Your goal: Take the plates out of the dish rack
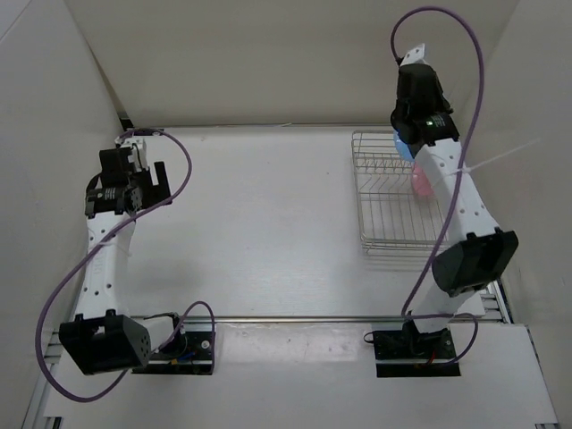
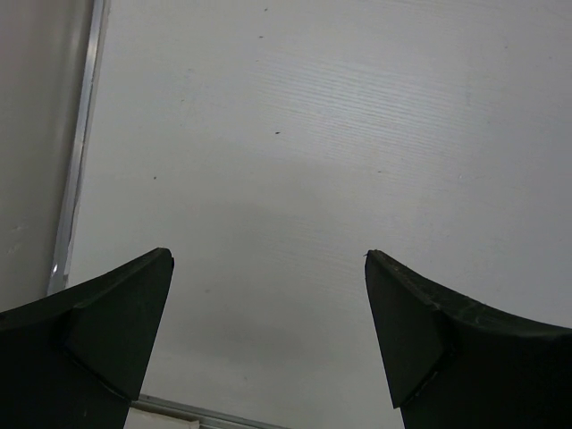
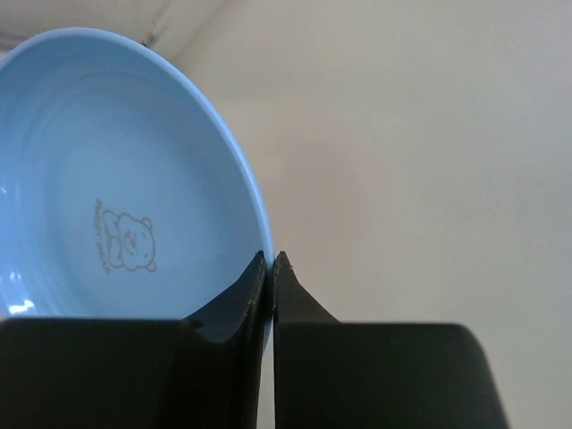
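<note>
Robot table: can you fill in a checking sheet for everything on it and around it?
Surface: white table, no spills seen.
Job's things: dish rack at the far right; pink plate in it; blue plate held above its far end.
Clutter: nothing seen.
Grippers: left gripper open above bare table; right gripper shut on the blue plate's rim.
Cables: purple cables loop along both arms.
Surroundings: white walls on three sides.

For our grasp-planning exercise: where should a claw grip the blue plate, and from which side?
The top rim, from above. The blue plate is already lifted out of the rack, held by that thin rim; the right claw pinches it there.
</note>
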You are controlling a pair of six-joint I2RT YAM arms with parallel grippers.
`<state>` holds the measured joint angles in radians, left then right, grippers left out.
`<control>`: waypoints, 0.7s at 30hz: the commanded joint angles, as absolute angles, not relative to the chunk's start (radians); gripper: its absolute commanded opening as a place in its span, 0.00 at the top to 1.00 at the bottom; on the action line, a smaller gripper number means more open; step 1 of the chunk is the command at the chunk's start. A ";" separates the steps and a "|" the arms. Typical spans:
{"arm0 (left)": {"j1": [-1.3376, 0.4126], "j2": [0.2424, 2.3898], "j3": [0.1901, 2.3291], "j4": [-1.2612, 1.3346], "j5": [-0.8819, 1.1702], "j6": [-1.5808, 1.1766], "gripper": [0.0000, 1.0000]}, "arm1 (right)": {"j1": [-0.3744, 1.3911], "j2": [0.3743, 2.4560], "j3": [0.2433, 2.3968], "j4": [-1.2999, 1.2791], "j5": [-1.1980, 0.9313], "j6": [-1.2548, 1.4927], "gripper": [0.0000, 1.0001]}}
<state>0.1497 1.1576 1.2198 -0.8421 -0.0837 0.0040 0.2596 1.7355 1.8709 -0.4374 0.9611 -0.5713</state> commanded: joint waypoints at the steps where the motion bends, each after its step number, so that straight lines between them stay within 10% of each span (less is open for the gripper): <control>1: 0.108 1.210 1.295 -0.841 -0.028 0.028 0.00 | 0.293 1.602 1.956 -0.550 0.844 -0.446 1.00; 11: -0.138 1.500 1.637 -0.862 0.581 0.118 0.00 | 0.293 1.322 1.579 -0.693 0.047 -0.296 1.00; 21: -0.498 1.655 1.709 -0.741 0.597 0.157 0.01 | 0.293 1.290 1.600 -0.761 -0.261 -0.314 1.00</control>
